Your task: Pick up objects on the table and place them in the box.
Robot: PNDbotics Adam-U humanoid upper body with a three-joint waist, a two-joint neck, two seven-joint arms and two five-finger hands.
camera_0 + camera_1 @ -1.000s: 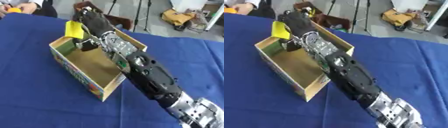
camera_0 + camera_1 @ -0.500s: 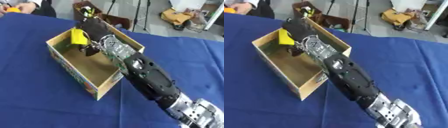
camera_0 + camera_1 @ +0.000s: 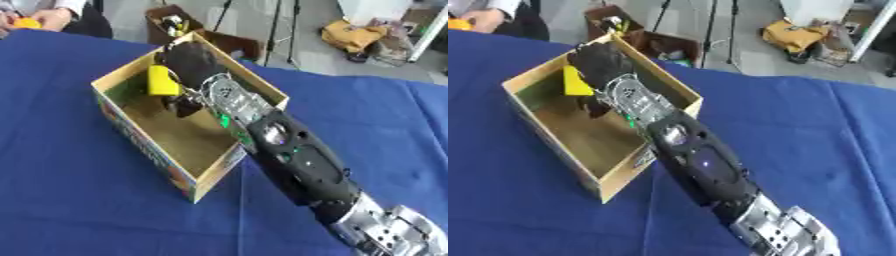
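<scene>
- The right hand (image 3: 191, 62) is reaching over the box (image 3: 140, 139), curling its fingers round a yellow object (image 3: 163, 81) hanging inside, just below the palm.
- To do this well, I judge it should be letting go low, over the bare floor beneath.
- The far wall is standing close beyond the hand; open room is lying nearer the forearm.
</scene>
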